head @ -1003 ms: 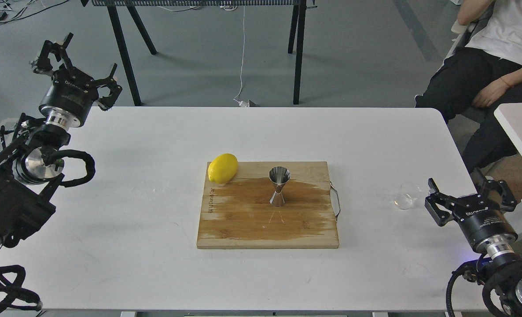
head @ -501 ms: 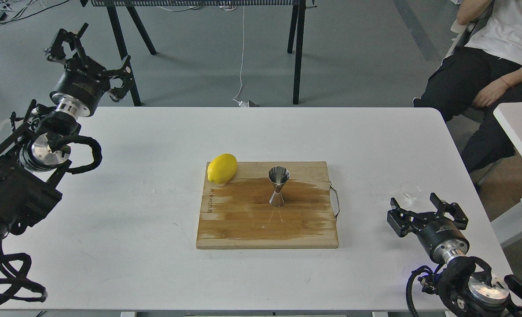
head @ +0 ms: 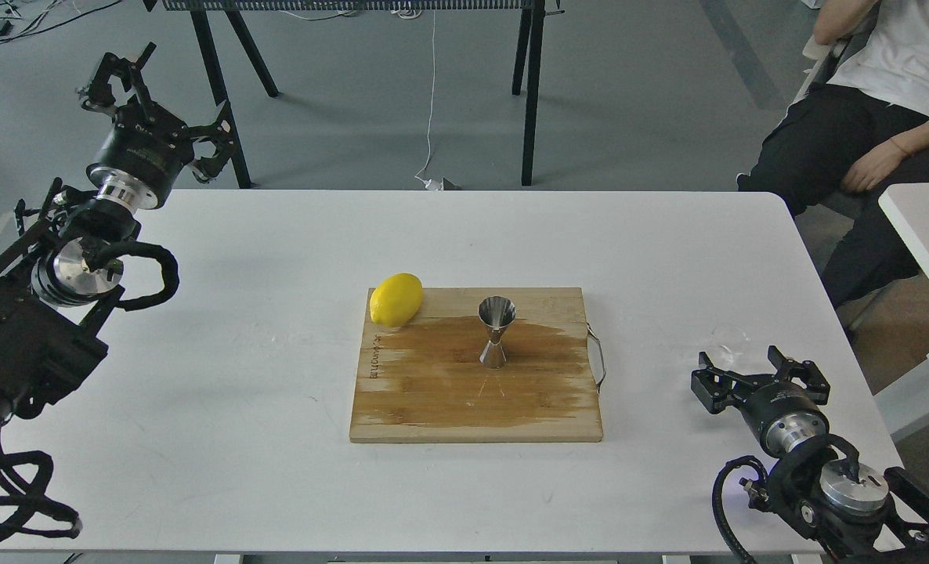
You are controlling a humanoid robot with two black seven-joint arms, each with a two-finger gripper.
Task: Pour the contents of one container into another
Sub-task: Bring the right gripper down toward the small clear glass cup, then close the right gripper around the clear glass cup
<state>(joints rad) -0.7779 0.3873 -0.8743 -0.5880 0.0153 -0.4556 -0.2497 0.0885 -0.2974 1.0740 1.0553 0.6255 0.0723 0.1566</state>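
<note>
A line of dark lettering runs along the left edge of the wooden cutting board [head: 476,392], too small to read. The left gripper [head: 155,98] has pale lettering on its black body, also too blurred to make out.

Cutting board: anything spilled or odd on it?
Yes. A broad dark wet-looking patch covers the middle of the wooden cutting board, around the upright hourglass-shaped steel jigger, which suggests spilled liquid. The yellow lemon overhangs the board's far-left corner.
</note>
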